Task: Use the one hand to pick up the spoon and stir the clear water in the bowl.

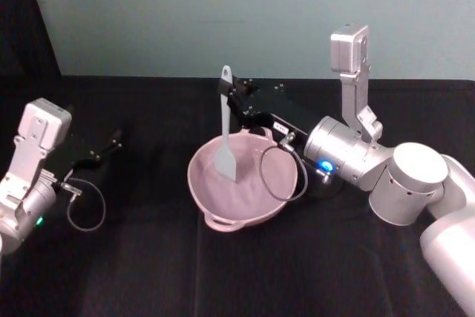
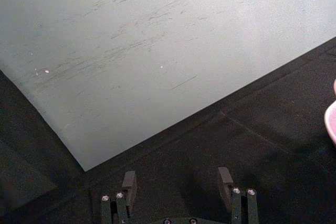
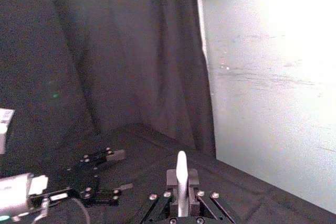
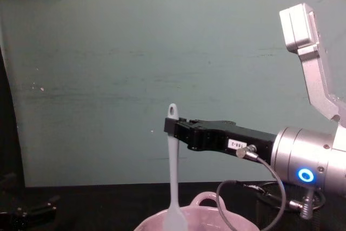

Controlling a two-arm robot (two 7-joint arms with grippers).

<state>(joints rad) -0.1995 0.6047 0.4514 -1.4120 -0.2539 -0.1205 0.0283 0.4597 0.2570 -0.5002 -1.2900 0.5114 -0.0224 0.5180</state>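
My right gripper is shut on the upper handle of the white spoon, just below the hole at its end. The spoon hangs nearly upright with its paddle blade down inside the pale pink bowl at the table's middle. I cannot make out the water in the bowl, or whether the blade touches it. In the chest view the right gripper holds the spoon above the bowl. The right wrist view has the handle clamped between the jaws. My left gripper rests open at the far left.
A black cloth covers the table, with a teal wall behind. The right arm's cable loop hangs over the bowl's right rim. The bowl's loop handle faces me. The left gripper is over bare cloth, the bowl's edge off to one side.
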